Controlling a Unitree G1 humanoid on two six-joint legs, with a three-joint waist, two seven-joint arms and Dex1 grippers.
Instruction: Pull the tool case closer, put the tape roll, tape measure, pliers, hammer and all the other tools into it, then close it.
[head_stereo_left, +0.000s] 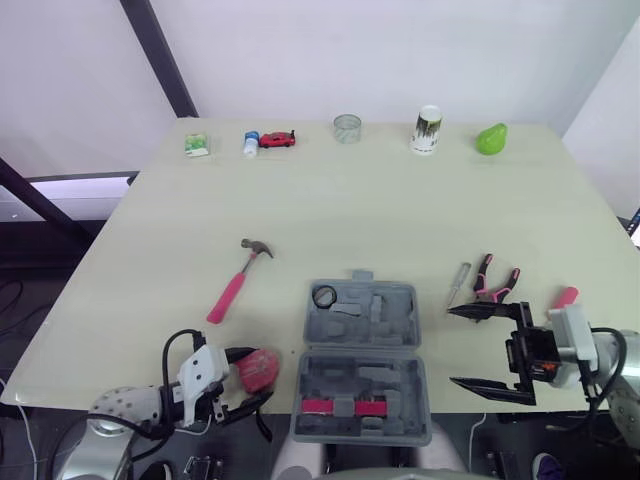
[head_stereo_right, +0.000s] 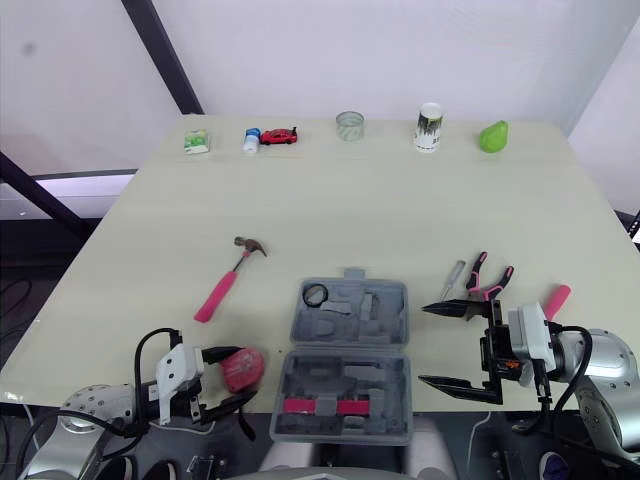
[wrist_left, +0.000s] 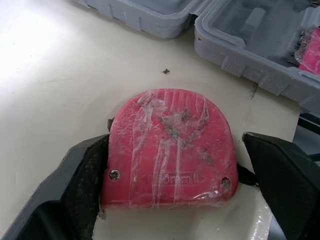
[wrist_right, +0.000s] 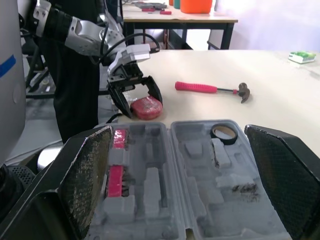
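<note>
Between spread jaws of left tool (wrist_left: 175, 140), tape measure (wrist_left: 170, 150), beside tool case (head_stereo_left: 396, 300)

Packet (head_stereo_left: 197, 146), toy car (head_stereo_left: 277, 140): well beyond my left pincer (head_stereo_left: 260, 378).
Can (head_stereo_left: 427, 130), green fruit (head_stereo_left: 490, 139): well beyond my right pincer (head_stereo_left: 451, 346).

Pale cream table (head_stereo_left: 380, 210) under left claw (head_stereo_left: 260, 378) and right claw (head_stereo_left: 452, 347), plain white wall (head_stereo_left: 400, 50) well ahead of both, dark slanted beam (head_stereo_left: 162, 60) ahead of the left one, second dark-legged table (wrist_right: 175, 20) out beyond it.
</note>
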